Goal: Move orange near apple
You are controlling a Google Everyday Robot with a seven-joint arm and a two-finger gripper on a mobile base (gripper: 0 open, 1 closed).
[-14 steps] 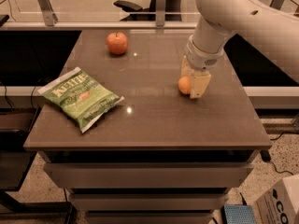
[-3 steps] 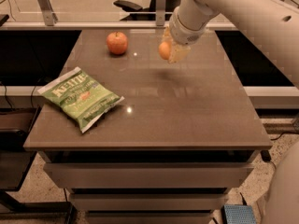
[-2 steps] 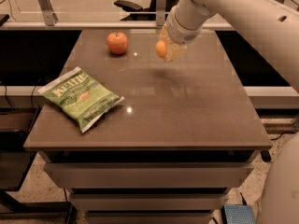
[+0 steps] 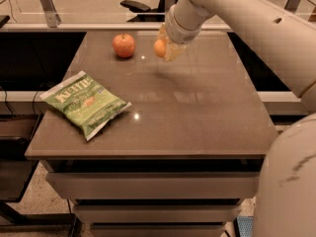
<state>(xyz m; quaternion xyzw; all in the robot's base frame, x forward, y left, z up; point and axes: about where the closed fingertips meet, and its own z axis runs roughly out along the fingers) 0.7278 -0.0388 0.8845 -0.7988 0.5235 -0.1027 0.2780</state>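
My jaws clench the one orange — held off the desk, near the one apple, to its right. One green chip bag lies front-left of the apple — well apart.

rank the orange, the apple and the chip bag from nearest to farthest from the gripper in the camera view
The gripper hangs over the far part of the table.
1. orange: gripped between its fingers, off the table.
2. apple: on the table, left of it in the view.
3. chip bag: near the table's front left, farthest.
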